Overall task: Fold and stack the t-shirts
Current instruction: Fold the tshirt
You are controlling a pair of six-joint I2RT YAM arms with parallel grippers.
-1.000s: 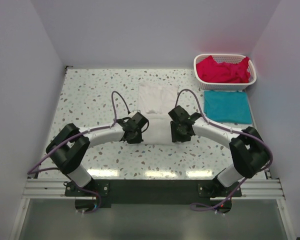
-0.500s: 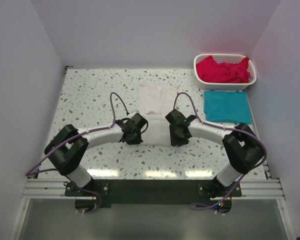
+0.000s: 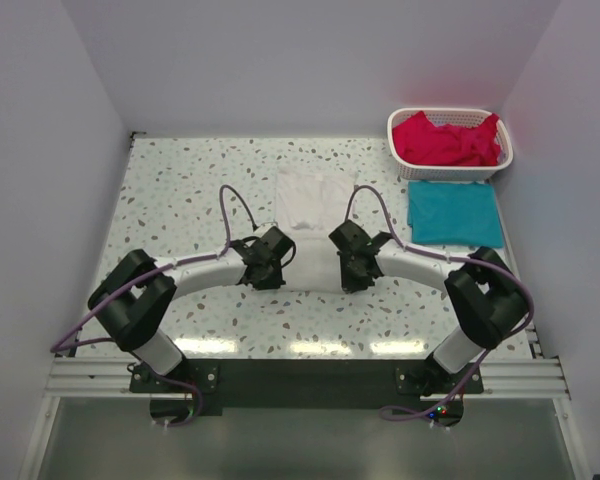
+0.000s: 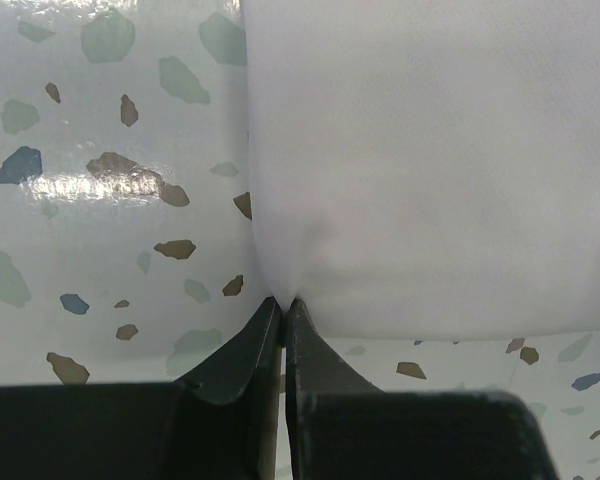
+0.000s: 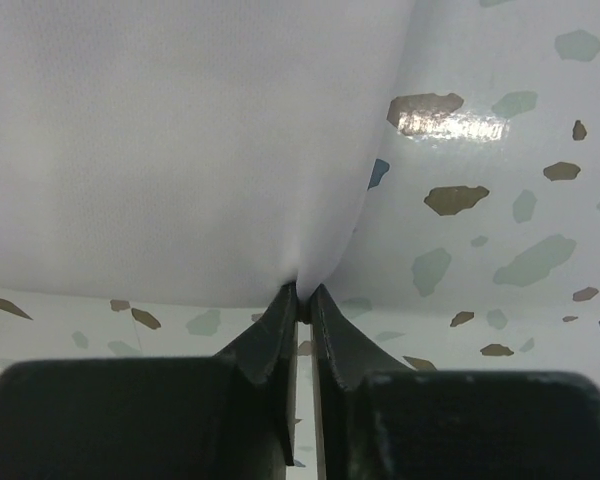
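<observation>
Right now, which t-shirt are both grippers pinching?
The white t-shirt, mid-table, pinched at its near corners; the teal t-shirt lies untouched, the red ones sit in the basket.

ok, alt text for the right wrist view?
The right tool is pinched shut on the lower corner of a white t-shirt, which fills the upper left of the frame. A glossy speckled table shows to the right of the shirt and in a strip below its edge.
</observation>
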